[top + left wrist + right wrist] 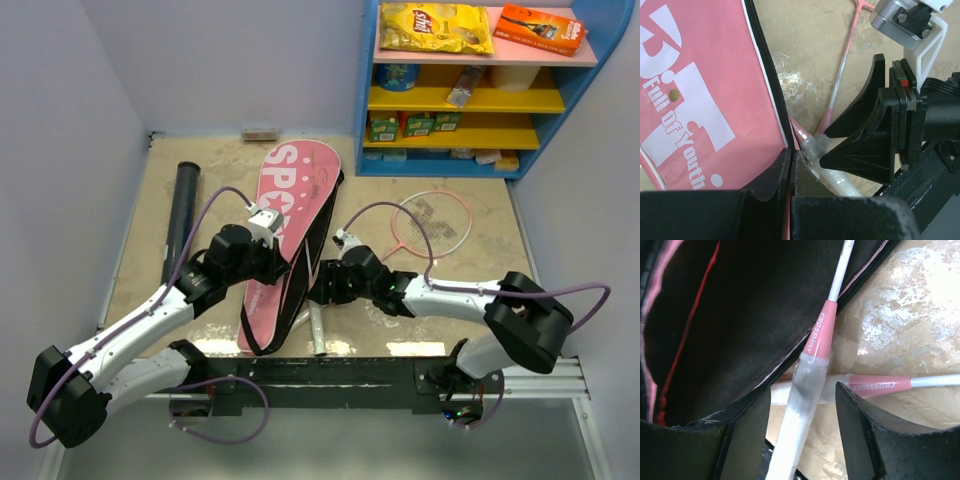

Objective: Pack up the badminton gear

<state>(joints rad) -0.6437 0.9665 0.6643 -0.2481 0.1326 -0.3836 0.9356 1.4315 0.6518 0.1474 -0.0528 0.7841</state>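
The pink bag point(290, 200) lettered SPORT lies mid-table with its zip open. My left gripper point(272, 240) is shut on the bag's zip edge point(785, 125), a pink strip pinched between the jaws point(791, 155). One pink racket's pale handle point(318, 335) sticks out of the bag, its shaft inside the black lining point(730, 315). My right gripper point(322, 288) is open, its jaws astride that handle point(810, 375) without touching it. The second racket point(432, 222) lies on the table to the right, its handle point(875, 386) crossing under the first. The black tube point(181, 215) lies far left. No shuttlecocks show.
A blue and yellow shelf point(470, 90) stands at the back right, with a yellow snack packet point(435, 27) and an orange box point(540, 28) on top. Walls close the table on left, back and right. A small block point(260, 133) lies by the back wall.
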